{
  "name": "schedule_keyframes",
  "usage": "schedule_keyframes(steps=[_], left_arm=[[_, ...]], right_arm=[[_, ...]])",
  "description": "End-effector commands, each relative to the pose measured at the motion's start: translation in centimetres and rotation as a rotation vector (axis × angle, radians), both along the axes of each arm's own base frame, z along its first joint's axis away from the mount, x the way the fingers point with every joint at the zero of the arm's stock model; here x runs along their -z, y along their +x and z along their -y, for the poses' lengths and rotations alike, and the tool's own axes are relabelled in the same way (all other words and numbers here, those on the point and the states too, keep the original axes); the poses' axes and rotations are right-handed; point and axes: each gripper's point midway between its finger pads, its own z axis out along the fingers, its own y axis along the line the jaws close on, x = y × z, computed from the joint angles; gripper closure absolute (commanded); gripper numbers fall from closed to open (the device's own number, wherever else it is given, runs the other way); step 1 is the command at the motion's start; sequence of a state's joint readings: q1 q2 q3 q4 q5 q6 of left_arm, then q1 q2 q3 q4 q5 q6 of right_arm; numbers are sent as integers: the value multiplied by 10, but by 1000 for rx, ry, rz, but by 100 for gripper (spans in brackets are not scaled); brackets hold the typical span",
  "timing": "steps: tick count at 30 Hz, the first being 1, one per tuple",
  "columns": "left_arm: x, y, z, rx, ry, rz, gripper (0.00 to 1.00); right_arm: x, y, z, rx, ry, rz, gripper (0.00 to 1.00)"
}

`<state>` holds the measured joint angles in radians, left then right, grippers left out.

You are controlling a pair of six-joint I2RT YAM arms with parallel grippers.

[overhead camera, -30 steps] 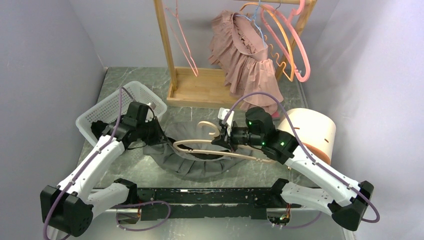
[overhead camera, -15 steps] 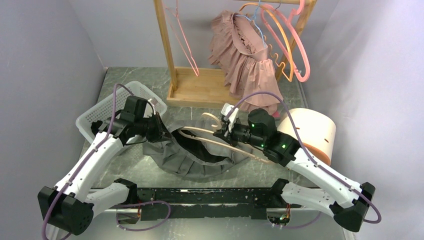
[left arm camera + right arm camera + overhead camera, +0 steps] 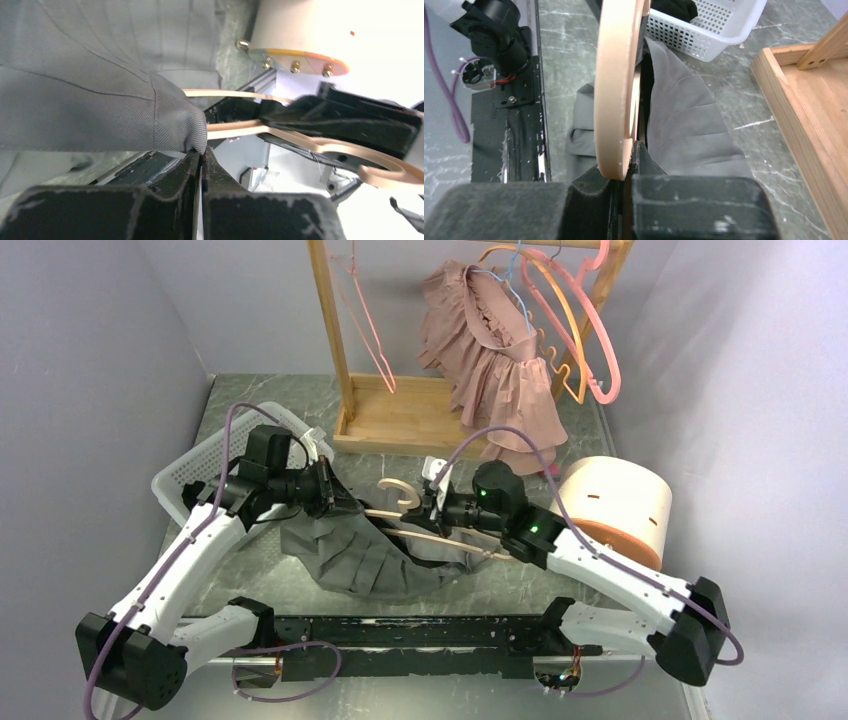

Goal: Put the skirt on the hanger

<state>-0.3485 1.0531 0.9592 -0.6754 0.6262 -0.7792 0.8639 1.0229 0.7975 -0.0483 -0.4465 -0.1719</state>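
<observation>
Top external view: the grey pleated skirt lies bunched on the marble table, between the two arms. The left gripper is clamped on the skirt's upper edge and holds it raised. The left wrist view shows its jaws pressed together on a fold of fabric. The right gripper is closed on the beige hanger near its hook. The right wrist view shows the hanger pinched edge-on, above the skirt. One hanger arm reaches the lifted edge; whether it sits inside the waistband cannot be determined. A white basket and a wooden rack stand behind.
</observation>
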Motion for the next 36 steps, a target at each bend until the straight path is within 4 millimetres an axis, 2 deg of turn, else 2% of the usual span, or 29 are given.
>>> schedule_keyframes(steps=[1, 9, 15, 21, 23, 27, 29, 34, 36], left_arm=[[-26, -15, 19, 151, -180, 55, 93], [-30, -28, 28, 261, -297, 74, 93], [-22, -31, 31, 298, -328, 61, 93], [-32, -31, 35, 330, -405, 101, 93], [-35, -32, 36, 338, -414, 113, 89], [-47, -38, 34, 384, -417, 150, 66], [-60, -39, 31, 397, -399, 212, 60], [-89, -38, 21, 403, -276, 410, 57], [-102, -31, 12, 388, -164, 569, 56]], right_arm=[[-16, 11, -25, 4, 130, 70, 100], [-21, 18, -35, 8, 250, 133, 100], [-17, 26, -37, 43, 298, 151, 100], [-17, 23, -37, 35, 341, 157, 100], [-17, 23, -39, 28, 345, 155, 100], [-28, 20, -36, 29, 390, 170, 100], [-33, 18, -33, 32, 415, 177, 100], [-43, 17, -25, 38, 474, 184, 100], [-52, 14, -19, 32, 512, 193, 100]])
